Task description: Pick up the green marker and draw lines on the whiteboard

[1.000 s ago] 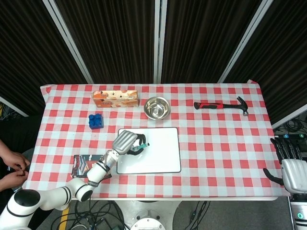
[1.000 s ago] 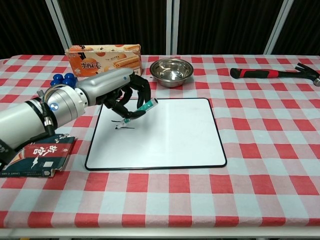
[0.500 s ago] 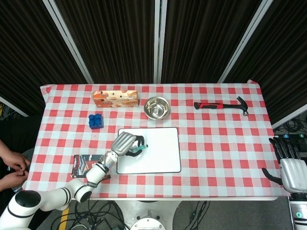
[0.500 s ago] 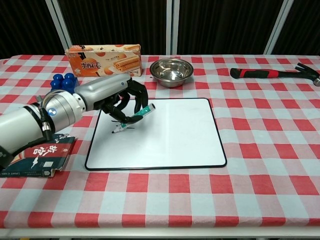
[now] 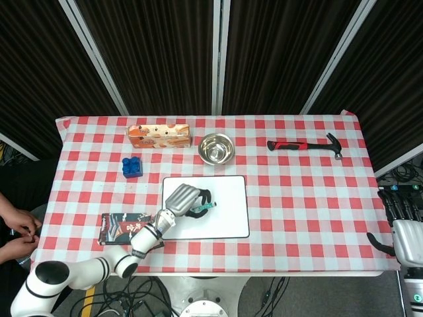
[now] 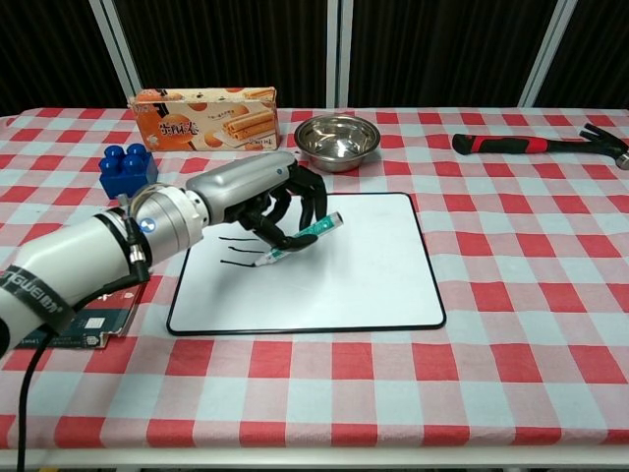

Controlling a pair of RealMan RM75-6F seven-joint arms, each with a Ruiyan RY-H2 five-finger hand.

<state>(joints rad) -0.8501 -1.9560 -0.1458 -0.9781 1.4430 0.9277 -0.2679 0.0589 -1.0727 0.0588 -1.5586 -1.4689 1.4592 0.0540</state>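
The whiteboard [image 6: 334,285] [image 5: 225,221] lies flat on the checkered table in front of me. My left hand [image 6: 265,202] [image 5: 184,200] is over its left half and grips the green marker [image 6: 305,238] [image 5: 202,210]. The marker slants with its tip down on the board. Three short dark lines [image 6: 236,251] are drawn on the board just left of the tip. My right hand [image 5: 402,228] hangs open off the table's right edge, seen only in the head view, holding nothing.
A steel bowl [image 6: 337,141], an orange biscuit box [image 6: 203,117] and a blue toy block [image 6: 128,169] stand behind the board. A red-handled hammer [image 6: 536,144] lies at the far right. A dark book [image 6: 74,324] sits left of the board.
My left hand has moved rightward across the board with the marker, and a third short line now lies below the first two.
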